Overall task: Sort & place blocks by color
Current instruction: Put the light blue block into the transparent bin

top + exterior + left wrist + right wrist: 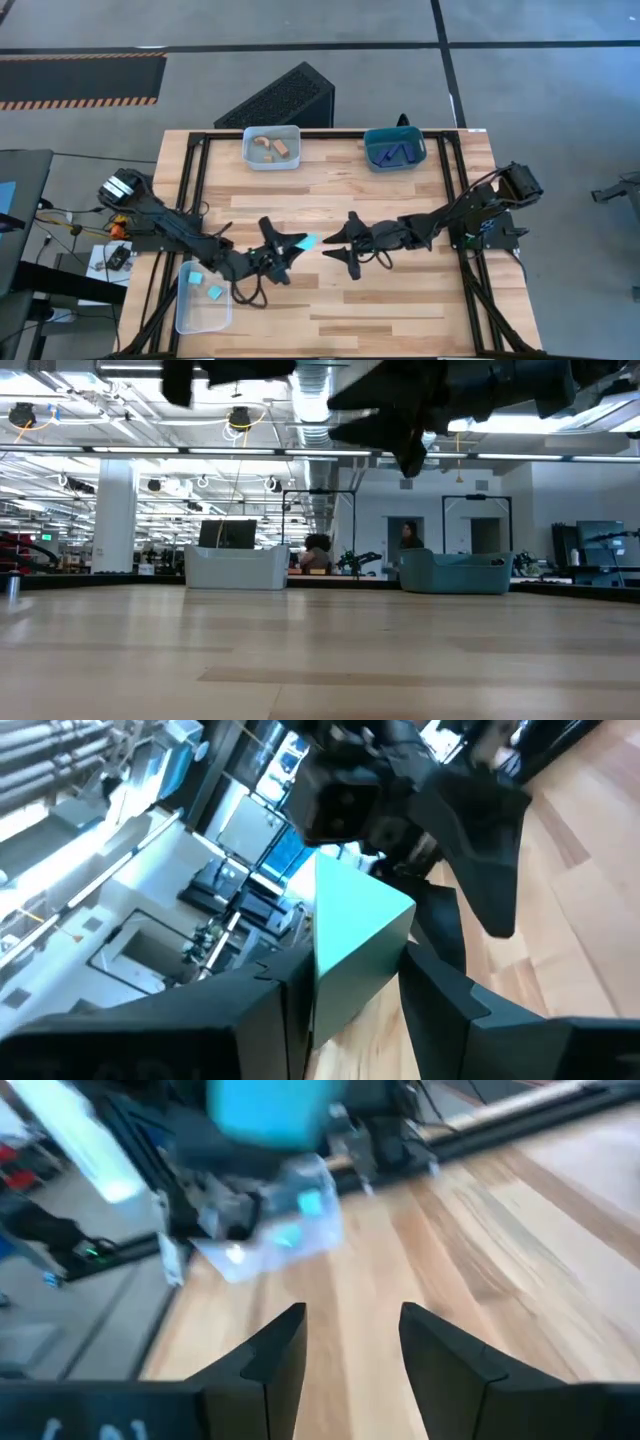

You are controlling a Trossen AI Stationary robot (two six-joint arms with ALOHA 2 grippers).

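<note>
A little cyan wedge (307, 241) hangs above the middle of the table, with my left gripper (298, 244) shut on it. In the left wrist view the wedge (352, 925) sits between the two dark fingers. My right gripper (330, 247) faces it from the table's right, a short way off. It is open, with nothing between its fingers (350, 1330). The right wrist view shows the held wedge (270, 1110) blurred, straight ahead. My left gripper pinches the cyan wedge between its two fingers. The fingers lie level and point toward the table's right. The wedge is lifted clear of the table, with one upright edge turned back toward the wrist.
A clear bin (203, 297) holding two cyan cubes stands near the front left. At the far edge are a pale blue-grey bin (272, 147) with tan pieces and a teal bin (395, 148) with dark blue bars. Bare wood lies between the bins.
</note>
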